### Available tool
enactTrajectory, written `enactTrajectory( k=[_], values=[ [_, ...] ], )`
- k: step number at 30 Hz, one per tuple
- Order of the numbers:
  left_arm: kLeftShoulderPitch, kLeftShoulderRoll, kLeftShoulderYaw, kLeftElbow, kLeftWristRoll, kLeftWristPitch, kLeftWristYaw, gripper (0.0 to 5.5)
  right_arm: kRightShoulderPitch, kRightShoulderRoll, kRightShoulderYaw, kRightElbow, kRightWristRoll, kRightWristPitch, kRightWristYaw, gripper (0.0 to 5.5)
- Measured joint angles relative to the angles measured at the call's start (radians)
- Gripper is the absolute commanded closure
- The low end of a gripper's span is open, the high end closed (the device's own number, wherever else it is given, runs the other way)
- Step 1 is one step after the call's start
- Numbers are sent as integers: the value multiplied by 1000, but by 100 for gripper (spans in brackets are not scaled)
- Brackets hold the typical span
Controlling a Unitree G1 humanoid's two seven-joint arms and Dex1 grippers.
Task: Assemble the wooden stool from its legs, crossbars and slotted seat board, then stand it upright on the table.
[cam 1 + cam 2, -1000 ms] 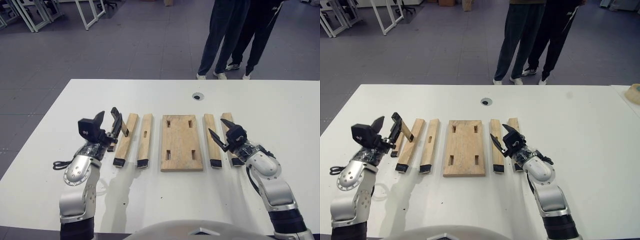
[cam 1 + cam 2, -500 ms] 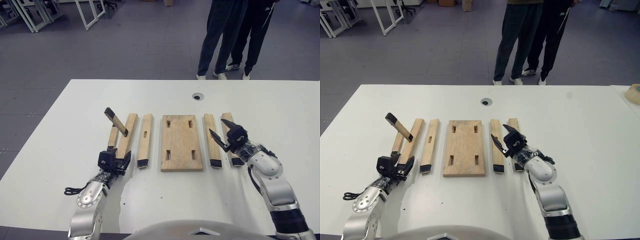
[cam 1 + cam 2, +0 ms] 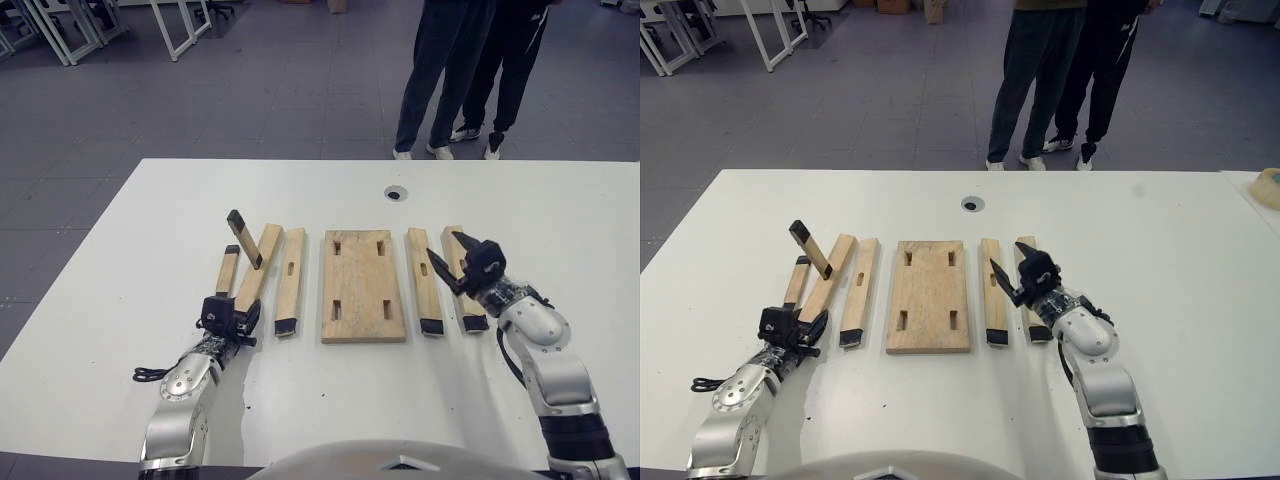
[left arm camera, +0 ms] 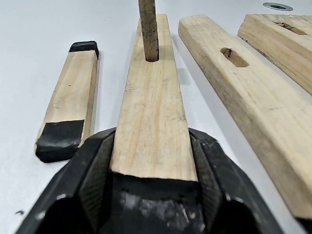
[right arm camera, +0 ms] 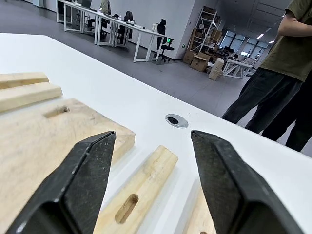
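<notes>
Wooden parts lie flat in row on table (image 3: 560,220), seat board (image 3: 362,285) central, slots up; we judge layout keeps every piece reachable. Our left gripper (image 4: 153,180) pinches black-tipped near end of outer left leg (image 3: 258,272), likely steadying it while crossbar (image 3: 244,239) stands tilted in its slot. Spare crossbar (image 3: 228,270) lies just beside. Our right gripper (image 3: 445,250) hovers spread over right legs (image 3: 424,280), holding nothing, probably lining up next pick.

Silver arms (image 3: 180,385), black wedge-shaped fingers (image 5: 87,180)
</notes>
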Motion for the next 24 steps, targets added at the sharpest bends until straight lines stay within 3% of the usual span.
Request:
enactTrajectory(
  k=[6, 13, 20, 24],
  values=[
    [-380, -35, 88, -99, -390, 224, -31, 344, -123, 17, -119, -37, 477, 442, 113, 129],
    [-521, -49, 82, -97, -881, 548, -146, 344, -214, 2, -293, 36, 1021, 789, 156, 1],
    [-530, -24, 46, -91, -1142, 709, -164, 344, -263, -16, -311, 96, 1317, 878, 114, 0],
    [-525, 22, 4, -125, -1186, 754, -183, 344, -312, -21, -275, 124, 1366, 892, 92, 0]
  ],
)
